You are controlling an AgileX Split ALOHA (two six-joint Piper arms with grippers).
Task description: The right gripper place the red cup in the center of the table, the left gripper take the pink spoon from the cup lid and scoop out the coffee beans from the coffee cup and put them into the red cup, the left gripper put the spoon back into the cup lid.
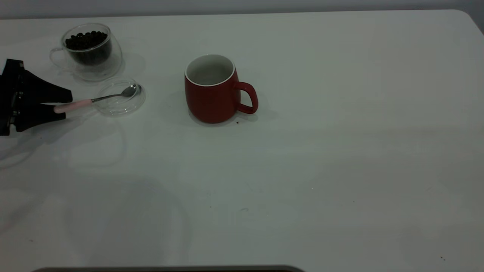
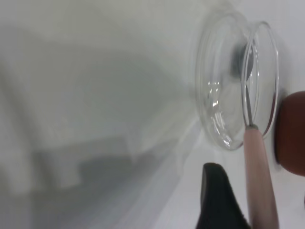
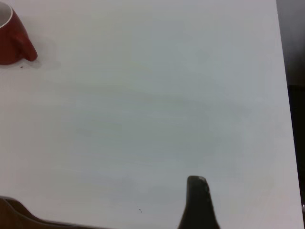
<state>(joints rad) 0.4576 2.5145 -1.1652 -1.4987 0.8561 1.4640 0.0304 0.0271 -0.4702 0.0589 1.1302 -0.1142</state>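
The red cup (image 1: 211,96) stands upright near the table's (image 1: 302,170) middle, handle to the right, and looks empty inside. The coffee cup (image 1: 89,51), holding the coffee beans (image 1: 86,39), stands at the back left. The cup lid (image 1: 120,97) lies just in front of it, with the pink spoon (image 1: 81,103) resting bowl-down in it. My left gripper (image 1: 67,105) is open, its fingers on either side of the spoon's pink handle (image 2: 259,181); one finger (image 2: 217,195) lies close beside the handle. My right gripper (image 3: 257,200) is open and empty over bare table, far from the red cup (image 3: 12,38).
A dark crumb (image 1: 237,122) lies by the red cup's base. The table's right edge (image 3: 283,95) runs close to my right gripper. The rounded far right corner (image 1: 467,15) shows in the exterior view.
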